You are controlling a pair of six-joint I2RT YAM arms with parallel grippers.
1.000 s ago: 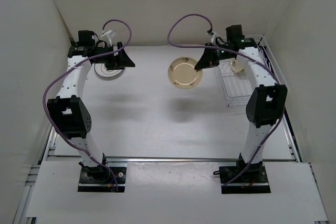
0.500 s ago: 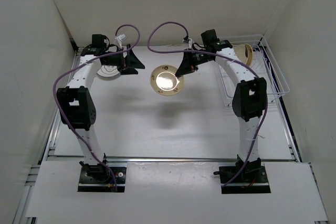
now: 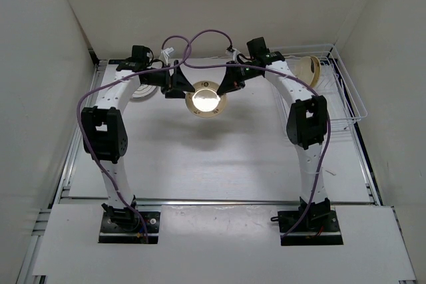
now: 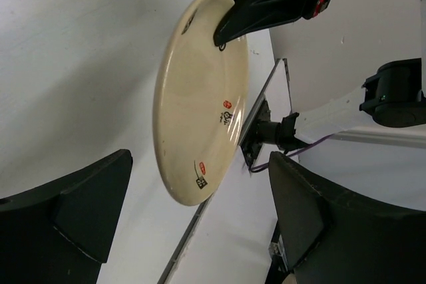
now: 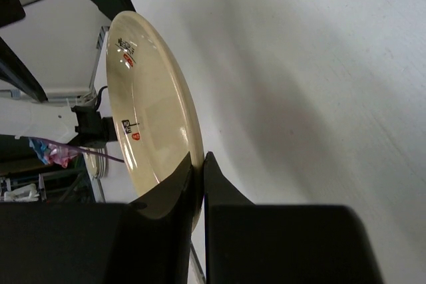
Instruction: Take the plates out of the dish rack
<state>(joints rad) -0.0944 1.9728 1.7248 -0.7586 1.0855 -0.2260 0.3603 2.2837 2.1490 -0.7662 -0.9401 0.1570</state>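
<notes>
A tan-yellow plate point(image 3: 206, 101) hangs above the middle back of the table, and my right gripper point(image 3: 228, 84) is shut on its right rim. In the right wrist view the fingers pinch the edge of the plate point(image 5: 150, 104) at the gripper point(image 5: 200, 164). My left gripper point(image 3: 180, 88) stands open at the plate's left side. In the left wrist view the plate point(image 4: 200, 91) has its near edge between the wide-apart fingers of the gripper point(image 4: 200, 171), touching neither. The dish rack point(image 3: 333, 108) stands at the right with another tan plate point(image 3: 310, 69) upright in it.
A white plate with thin rings point(image 3: 140, 91) lies on the table at the back left, partly under the left arm. The two arms arch toward each other at the back, with purple cables looping above them. Walls close in the left, back and right sides.
The right arm carried the tan plate a little left over the middle of the table. The left arm swung right from the ringed plate to meet it, and its fingers now flank the plate's edge.
</notes>
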